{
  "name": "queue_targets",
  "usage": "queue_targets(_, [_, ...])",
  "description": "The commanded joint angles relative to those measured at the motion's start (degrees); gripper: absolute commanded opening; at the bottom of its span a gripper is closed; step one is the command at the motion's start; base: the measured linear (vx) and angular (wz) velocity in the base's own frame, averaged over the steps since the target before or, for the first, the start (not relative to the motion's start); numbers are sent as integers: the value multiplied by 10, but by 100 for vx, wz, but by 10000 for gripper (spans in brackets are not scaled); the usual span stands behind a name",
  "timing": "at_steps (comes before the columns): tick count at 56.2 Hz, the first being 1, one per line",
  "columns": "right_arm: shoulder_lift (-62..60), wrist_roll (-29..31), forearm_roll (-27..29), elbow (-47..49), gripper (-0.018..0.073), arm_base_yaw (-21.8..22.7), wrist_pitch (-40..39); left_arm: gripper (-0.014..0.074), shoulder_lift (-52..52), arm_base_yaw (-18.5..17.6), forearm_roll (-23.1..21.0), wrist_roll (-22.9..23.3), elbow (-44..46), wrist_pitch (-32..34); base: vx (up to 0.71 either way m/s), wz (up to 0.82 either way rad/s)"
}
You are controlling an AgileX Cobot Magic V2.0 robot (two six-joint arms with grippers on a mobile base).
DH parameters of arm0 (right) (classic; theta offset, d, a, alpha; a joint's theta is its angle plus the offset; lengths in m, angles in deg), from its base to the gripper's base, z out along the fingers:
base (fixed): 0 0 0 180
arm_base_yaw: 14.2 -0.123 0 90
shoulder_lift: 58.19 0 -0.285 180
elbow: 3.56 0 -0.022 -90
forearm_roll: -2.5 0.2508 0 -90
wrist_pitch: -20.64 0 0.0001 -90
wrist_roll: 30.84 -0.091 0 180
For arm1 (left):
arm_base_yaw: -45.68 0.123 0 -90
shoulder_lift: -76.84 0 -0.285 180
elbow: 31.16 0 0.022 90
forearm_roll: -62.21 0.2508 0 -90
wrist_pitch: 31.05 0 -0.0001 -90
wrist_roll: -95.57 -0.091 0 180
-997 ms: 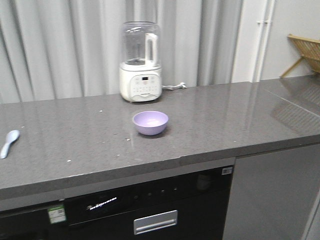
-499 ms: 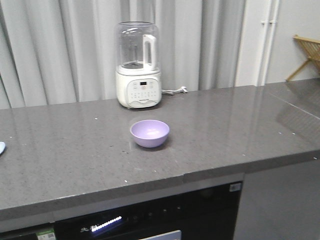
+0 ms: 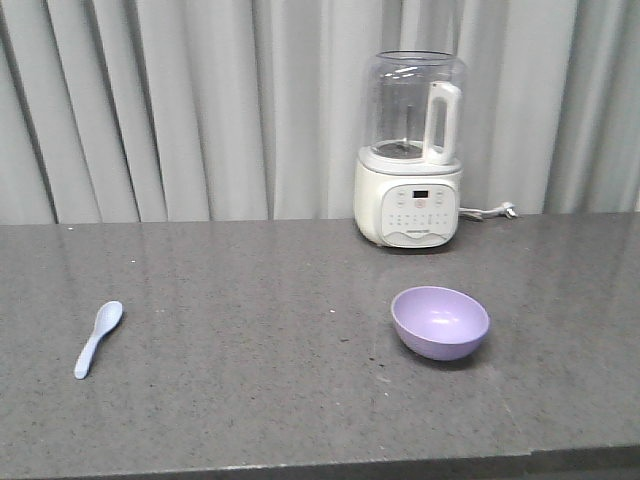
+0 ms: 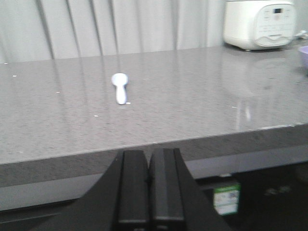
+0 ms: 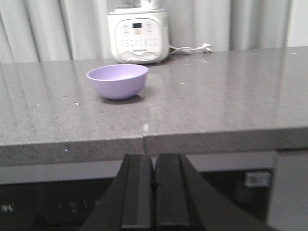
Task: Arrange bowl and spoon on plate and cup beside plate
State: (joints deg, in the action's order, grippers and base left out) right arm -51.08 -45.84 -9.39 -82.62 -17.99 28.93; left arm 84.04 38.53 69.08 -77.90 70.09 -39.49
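Front view overlooks counter [image 3: 250,400]; low left wrist shares spoon [image 3: 98,338], right wrist bowl [image 3: 440,322].

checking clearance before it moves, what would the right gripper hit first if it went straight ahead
Likely the blender, not the bowl: the right gripper, fingers shut, points almost level above the counter top, and the bowl stands left of that line. Height is hard to judge.

On the table [image 3: 260,290], viewed from the front, the spoon [image 3: 98,340] lies at 9 o'clock from the middle, with its scoop end pointing toward 1 o'clock. The bowl [image 3: 440,322] stands upright at 3 o'clock, well apart from the spoon. A blender [image 3: 411,150] stands behind the bowl at 1 o'clock, in front of the curtain [image 3: 200,110]. Its cord [image 3: 490,211] trails toward 3 o'clock.
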Motion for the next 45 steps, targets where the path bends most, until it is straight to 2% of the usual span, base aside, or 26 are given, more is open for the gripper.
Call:
queue_targets(1, [-2,1,-7,-1,-8,3,-46,-3,-10,1,-4,-1,15,46,27,38])
queue_targets(23, [-2,1,-7,-1,-8,3,-46,-3,-10,1,-4,-1,15,46,24,28])
queue_targets(45, [-2,1,-7,-1,-8,3,-46,-3,-10,1,-4,-1,15,46,18,1])
